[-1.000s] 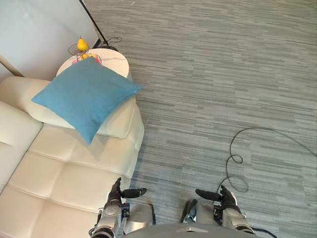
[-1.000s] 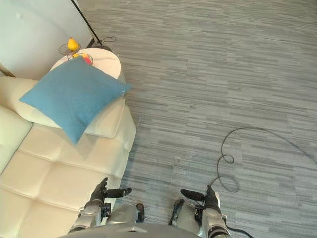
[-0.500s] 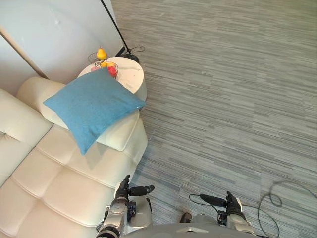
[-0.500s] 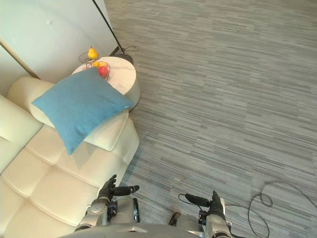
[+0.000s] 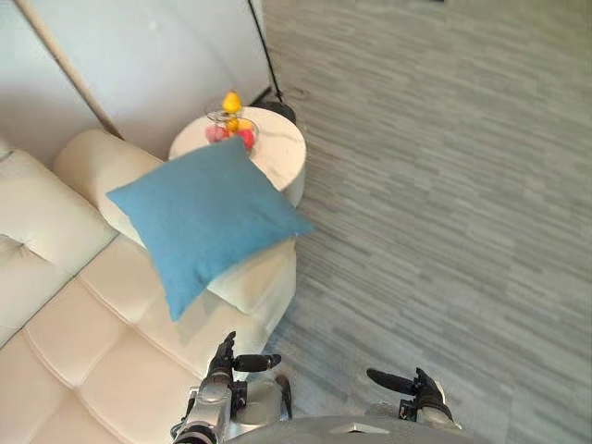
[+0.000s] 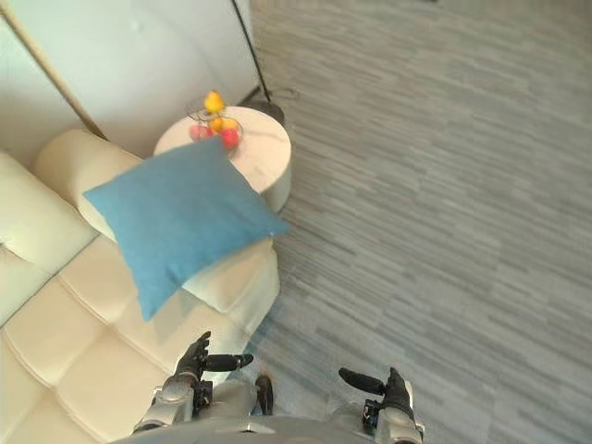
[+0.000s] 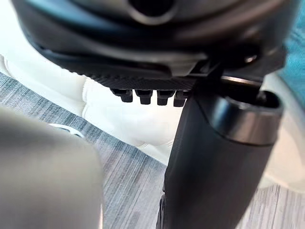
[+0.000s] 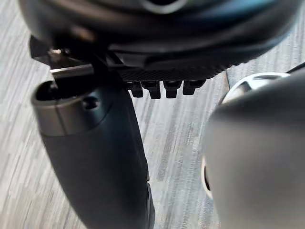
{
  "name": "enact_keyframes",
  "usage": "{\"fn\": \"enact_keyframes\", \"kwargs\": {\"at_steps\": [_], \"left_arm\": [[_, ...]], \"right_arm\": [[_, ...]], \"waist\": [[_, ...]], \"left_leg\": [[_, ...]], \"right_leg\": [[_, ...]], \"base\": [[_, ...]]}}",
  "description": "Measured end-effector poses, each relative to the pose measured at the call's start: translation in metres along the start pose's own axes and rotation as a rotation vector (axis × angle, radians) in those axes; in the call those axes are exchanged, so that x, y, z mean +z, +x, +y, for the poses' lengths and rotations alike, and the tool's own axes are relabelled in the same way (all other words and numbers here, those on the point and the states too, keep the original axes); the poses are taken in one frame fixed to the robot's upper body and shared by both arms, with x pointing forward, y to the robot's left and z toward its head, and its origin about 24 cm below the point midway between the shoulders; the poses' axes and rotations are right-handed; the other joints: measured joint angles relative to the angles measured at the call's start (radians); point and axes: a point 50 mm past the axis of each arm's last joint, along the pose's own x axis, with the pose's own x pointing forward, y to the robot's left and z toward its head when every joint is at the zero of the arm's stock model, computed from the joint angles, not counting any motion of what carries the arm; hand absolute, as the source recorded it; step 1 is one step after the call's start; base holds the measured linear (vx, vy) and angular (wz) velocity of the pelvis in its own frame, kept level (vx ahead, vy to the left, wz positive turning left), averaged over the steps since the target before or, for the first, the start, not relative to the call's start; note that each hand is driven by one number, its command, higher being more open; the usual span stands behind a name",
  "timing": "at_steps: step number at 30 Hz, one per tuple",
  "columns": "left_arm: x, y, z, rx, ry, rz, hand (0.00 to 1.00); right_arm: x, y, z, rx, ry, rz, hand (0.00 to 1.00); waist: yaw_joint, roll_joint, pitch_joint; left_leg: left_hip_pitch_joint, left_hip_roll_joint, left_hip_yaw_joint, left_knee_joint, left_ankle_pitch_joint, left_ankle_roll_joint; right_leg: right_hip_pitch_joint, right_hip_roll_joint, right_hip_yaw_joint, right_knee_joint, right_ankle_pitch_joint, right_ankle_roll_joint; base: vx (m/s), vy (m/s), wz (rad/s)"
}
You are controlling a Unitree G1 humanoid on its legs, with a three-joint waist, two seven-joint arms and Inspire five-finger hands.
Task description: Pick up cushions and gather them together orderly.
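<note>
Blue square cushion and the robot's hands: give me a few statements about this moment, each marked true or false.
1. The blue square fabric cushion lies against the armrest of the cream leather sofa. True.
2. The left hand grips the cushion. False: it is open, holds nothing and is apart from the cushion, near the sofa's front edge.
3. The round white side table bears yellow and red fruit. True.
4. The right hand is shut on a second cushion. False: it is open and holds nothing, above the grey carpet.
</note>
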Motion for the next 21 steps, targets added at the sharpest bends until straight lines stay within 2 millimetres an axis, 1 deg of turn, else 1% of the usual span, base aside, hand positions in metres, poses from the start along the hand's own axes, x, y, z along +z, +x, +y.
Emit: {"fn": "enact_keyframes", "kwargs": {"at_steps": [1, 2, 3, 4, 5, 6, 7, 8, 9, 10, 11, 12, 13, 14, 15, 16, 17, 18, 19, 20, 21], "left_arm": [[0.000, 0.000, 0.000, 0.000, 0.001, 0.001, 1.00], [-0.004, -0.001, 0.003, 0.005, 0.007, 0.010, 1.00], [-0.005, -0.001, 0.004, 0.008, 0.008, 0.015, 1.00], [-0.009, -0.002, 0.005, 0.013, 0.005, 0.030, 1.00], [-0.011, -0.002, 0.007, 0.022, 0.009, 0.038, 1.00], [-0.012, -0.002, 0.009, 0.030, 0.011, 0.040, 1.00], [-0.013, -0.003, 0.011, 0.039, 0.012, 0.044, 1.00], [-0.013, -0.003, 0.011, 0.040, 0.012, 0.042, 1.00], [-0.013, -0.003, 0.011, 0.040, 0.012, 0.043, 1.00], [-0.014, -0.003, 0.010, 0.041, 0.006, 0.046, 1.00], [-0.013, -0.003, 0.007, 0.038, -0.001, 0.047, 1.00], [-0.013, -0.003, 0.006, 0.035, -0.002, 0.047, 1.00], [-0.015, -0.003, 0.005, 0.033, -0.007, 0.060, 1.00], [-0.015, -0.003, 0.001, 0.022, -0.006, 0.061, 1.00], [-0.013, -0.003, -0.003, 0.018, -0.021, 0.052, 1.00], [-0.018, -0.005, -0.003, 0.024, -0.033, 0.067, 1.00], [-0.019, -0.005, -0.004, 0.024, -0.041, 0.068, 1.00], [-0.017, -0.005, -0.004, 0.022, -0.043, 0.062, 1.00], [-0.014, -0.005, -0.005, 0.021, -0.052, 0.046, 1.00], [-0.012, -0.005, -0.004, 0.028, -0.066, 0.039, 1.00], [-0.012, -0.005, -0.004, 0.032, -0.079, 0.037, 1.00]], "right_arm": [[0.000, 0.000, 0.000, 0.000, 0.000, 0.001, 1.00], [-0.002, 0.000, -0.001, 0.002, 0.000, 0.005, 1.00], [-0.003, 0.000, -0.001, 0.003, 0.010, 0.008, 1.00], [-0.002, 0.000, -0.002, 0.002, 0.003, 0.003, 1.00], [0.001, 0.000, -0.001, 0.005, -0.002, -0.005, 1.00], [0.001, 0.000, 0.000, 0.008, -0.006, -0.008, 1.00], [0.004, 0.000, 0.000, 0.010, -0.006, -0.019, 1.00], [0.005, 0.001, 0.000, 0.010, -0.006, -0.025, 1.00], [0.007, 0.001, 0.000, 0.010, -0.004, -0.031, 1.00], [0.010, 0.001, 0.001, 0.012, -0.003, -0.043, 1.00], [0.012, 0.001, 0.001, 0.013, 0.000, -0.052, 1.00], [0.012, 0.001, 0.001, 0.011, 0.001, -0.052, 1.00], [0.010, 0.001, -0.001, 0.004, 0.009, -0.049, 1.00], [0.009, 0.001, -0.003, -0.001, 0.017, -0.045, 1.00], [0.010, 0.001, -0.004, -0.007, 0.023, -0.051, 1.00], [0.010, 0.000, -0.002, -0.004, 0.041, -0.056, 1.00], [0.009, -0.001, -0.001, -0.005, 0.054, -0.054, 1.00], [0.007, -0.002, -0.001, -0.005, 0.059, -0.055, 1.00], [0.006, -0.003, -0.002, -0.007, 0.059, -0.059, 1.00], [0.004, -0.004, -0.002, -0.006, 0.060, -0.057, 1.00], [0.003, -0.004, -0.002, -0.007, 0.061, -0.055, 1.00]], "waist": [[-0.001, -0.001, -0.001], [-0.007, -0.014, -0.011], [-0.011, -0.017, -0.013], [-0.019, -0.014, -0.014], [-0.021, -0.012, -0.013], [-0.022, -0.012, -0.013], [-0.025, -0.008, -0.013], [-0.025, -0.004, -0.015], [-0.025, 0.001, -0.016], [-0.027, 0.010, -0.013], [-0.030, 0.010, -0.013], [-0.031, 0.005, -0.013], [-0.033, -0.009, -0.008], [-0.032, 0.001, -0.007], [-0.024, 0.011, -0.008], [-0.026, 0.025, -0.011], [-0.029, 0.026, -0.013], [-0.030, 0.029, -0.014], [-0.030, 0.035, -0.016], [-0.027, 0.043, -0.020], [-0.025, 0.040, -0.019]], "left_leg": [[0.004, -0.002, -0.001, 0.000, -0.002, 0.000], [0.044, -0.034, -0.044, -0.012, -0.036, 0.013], [0.056, -0.040, -0.059, -0.014, -0.043, 0.016], [0.080, -0.043, -0.099, -0.013, -0.059, 0.022], [0.109, -0.043, -0.134, -0.029, -0.061, 0.023], [0.127, -0.042, -0.154, -0.043, -0.061, 0.022], [0.161, -0.033, -0.193, -0.068, -0.058, 0.018], [0.174, -0.026, -0.215, -0.078, -0.056, 0.015], [0.185, -0.018, -0.234, -0.090, -0.055, 0.013], [0.198, -0.005, -0.270, -0.104, -0.055, 0.010], [0.199, 0.002, -0.313, -0.107, -0.059, -0.017], [0.198, -0.001, -0.333, -0.106, -0.067, -0.032], [0.193, -0.008, -0.377, -0.088, -0.088, -0.068], [0.195, 0.003, -0.374, -0.084, -0.094, -0.077], [0.203, 0.027, -0.373, -0.087, -0.099, -0.092], [0.207, 0.045, -0.374, -0.085, -0.099, -0.099], [0.196, 0.062, -0.367, -0.058, -0.098, -0.108], [0.163, 0.080, -0.356, 0.003, -0.103, -0.119], [0.086, 0.117, -0.286, 0.146, -0.109, -0.130], [0.058, 0.152, -0.214, 0.211, -0.109, -0.130], [0.049, 0.185, -0.137, 0.238, -0.109, -0.129]], "right_leg": [[-0.004, -0.006, 0.000, 0.018, 0.002, 0.003], [-0.083, -0.087, 0.028, 0.274, 0.072, -0.013], [-0.111, -0.108, 0.045, 0.344, 0.091, -0.020], [-0.156, -0.113, 0.069, 0.447, 0.056, -0.028], [-0.187, -0.103, 0.074, 0.468, 0.019, -0.040], [-0.208, -0.089, 0.077, 0.455, 0.000, -0.052], [-0.248, -0.049, 0.085, 0.381, -0.025, -0.061], [-0.272, -0.020, 0.097, 0.319, -0.031, -0.068], [-0.292, 0.011, 0.120, 0.259, -0.032, -0.068], [-0.325, 0.071, 0.186, 0.130, -0.029, -0.065], [-0.348, 0.123, 0.285, -0.010, -0.005, -0.052], [-0.353, 0.141, 0.335, -0.074, 0.015, -0.041], [-0.335, 0.159, 0.388, -0.099, 0.121, -0.068], [-0.328, 0.171, 0.377, -0.079, 0.104, -0.095], [-0.326, 0.174, 0.339, -0.043, 0.059, -0.122], [-0.309, 0.174, 0.294, -0.023, 0.026, -0.138], [-0.286, 0.175, 0.252, -0.027, 0.012, -0.152], [-0.266, 0.176, 0.217, -0.042, 0.007, -0.159], [-0.221, 0.186, 0.156, -0.080, 0.006, -0.161], [-0.192, 0.192, 0.124, -0.104, 0.007, -0.162], [-0.165, 0.195, 0.098, -0.124, 0.007, -0.162]], "base": [[0.36, 0.205, 0.54], [0.23, 0.101, 0.56], [0.27, 0.066, 0.89], [0.26, 0.002, 0.87], [0.25, -0.020, 0.92], [0.24, -0.049, 0.98], [0.24, -0.087, 0.81], [0.25, -0.108, 0.78], [0.26, -0.159, 0.72], [0.26, -0.215, 1.00], [0.26, -0.252, 1.09], [0.25, -0.321, 1.37], [0.23, -0.362, 1.25], [0.33, -0.492, 1.26], [0.31, -0.468, 0.96], [0.31, -0.439, 0.98], [0.20, -0.293, 1.01], [0.23, -0.299, 1.22], [0.18, -0.224, 1.18], [0.19, -0.217, 1.12], [0.13, -0.102, 0.92]]}}
